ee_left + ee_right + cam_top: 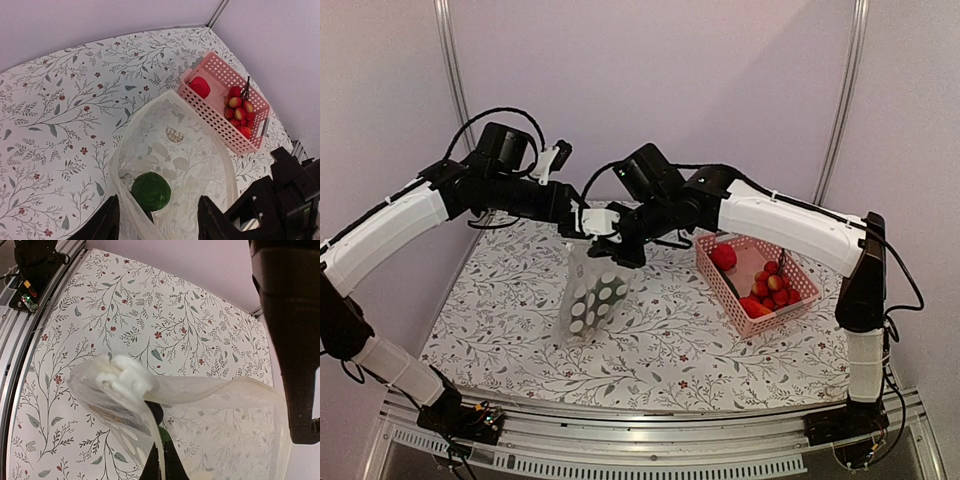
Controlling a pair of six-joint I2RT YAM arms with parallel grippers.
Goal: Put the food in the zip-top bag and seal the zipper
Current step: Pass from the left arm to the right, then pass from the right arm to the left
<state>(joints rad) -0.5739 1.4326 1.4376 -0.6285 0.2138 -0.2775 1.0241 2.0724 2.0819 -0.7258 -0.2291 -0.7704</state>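
The clear zip-top bag (592, 297) hangs upright over the table with its mouth open. My right gripper (612, 245) is shut on its rim; in the right wrist view the gripper (161, 442) pinches the whitish zipper strip (200, 390). My left gripper (578, 228) is open, and its fingers (109, 220) straddle the bag mouth (175, 150). The green round piece (151, 191) lies inside the bag, with a dark shape under it. A red round fruit (200, 86) and the tomato cluster (239, 107) lie in the pink basket.
The pink lattice basket (798, 278) stands on the table's right side, just right of the bag, and shows in the left wrist view (210, 115). Pale lavender walls close the back and sides. The metal frame rail (650, 440) runs along the near edge.
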